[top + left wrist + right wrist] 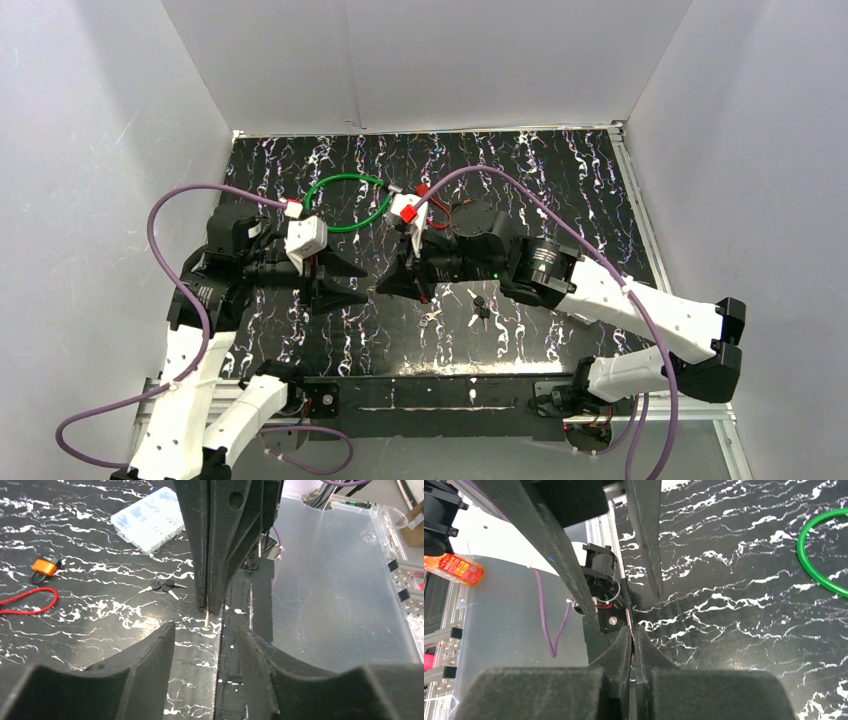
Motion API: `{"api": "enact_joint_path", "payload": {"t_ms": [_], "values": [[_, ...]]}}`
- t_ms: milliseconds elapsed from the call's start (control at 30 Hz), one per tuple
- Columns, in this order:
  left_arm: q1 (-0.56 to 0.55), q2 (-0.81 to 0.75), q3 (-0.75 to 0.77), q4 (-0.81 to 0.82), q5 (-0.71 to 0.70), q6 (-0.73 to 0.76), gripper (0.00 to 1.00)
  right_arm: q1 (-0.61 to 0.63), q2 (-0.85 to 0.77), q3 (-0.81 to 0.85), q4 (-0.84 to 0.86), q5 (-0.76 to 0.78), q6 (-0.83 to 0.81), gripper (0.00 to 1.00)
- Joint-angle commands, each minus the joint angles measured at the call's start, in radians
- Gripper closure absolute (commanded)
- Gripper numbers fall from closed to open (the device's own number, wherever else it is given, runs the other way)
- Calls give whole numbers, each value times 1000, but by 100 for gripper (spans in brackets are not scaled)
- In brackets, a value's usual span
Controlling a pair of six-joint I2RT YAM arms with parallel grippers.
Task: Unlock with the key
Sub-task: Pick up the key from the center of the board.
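Note:
My right gripper [632, 630] is shut on a thin metal key [628, 617], whose blade sticks out past its fingertips. In the left wrist view that key [206, 620] hangs from the right arm's closed fingers [215, 555]. My left gripper [205, 627] stands open just in front of it, touching nothing. From above, both grippers meet tip to tip at mid-table, the left gripper [360, 285] facing the right gripper [385, 287]. An orange padlock [44, 567] beside a red cable [30, 605] lies farther back on the table.
A bunch of spare keys [162, 585] lies on the black marbled table [560, 200], and the same bunch [481, 306] shows from above. A green cable loop [350, 205] sits at the back. A clear plastic box [150, 520] and an orange bottle [454, 567] are off to the sides.

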Motion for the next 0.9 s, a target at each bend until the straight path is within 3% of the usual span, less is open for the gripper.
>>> {"api": "enact_joint_path", "payload": {"t_ms": [0,133,200,367,567,733,867], "values": [[-1,5,28,4,-3,3,41,5,-81,-45,0,58,40,99],[-2,23,34,16,-14,18,11,5,-151,-122,-1,111,74,99],[-2,39,34,19,-30,28,3,4,-192,-156,-13,146,90,99],[-1,139,37,42,-105,42,2,-4,-300,-225,-70,260,137,99],[-14,434,109,126,-329,-36,2,-6,-442,-301,-141,434,222,99],[-104,670,183,177,-497,-12,2,-6,-549,-358,-186,531,298,99],[-180,841,265,252,-552,48,2,-6,-587,-368,-224,577,333,99]]}}
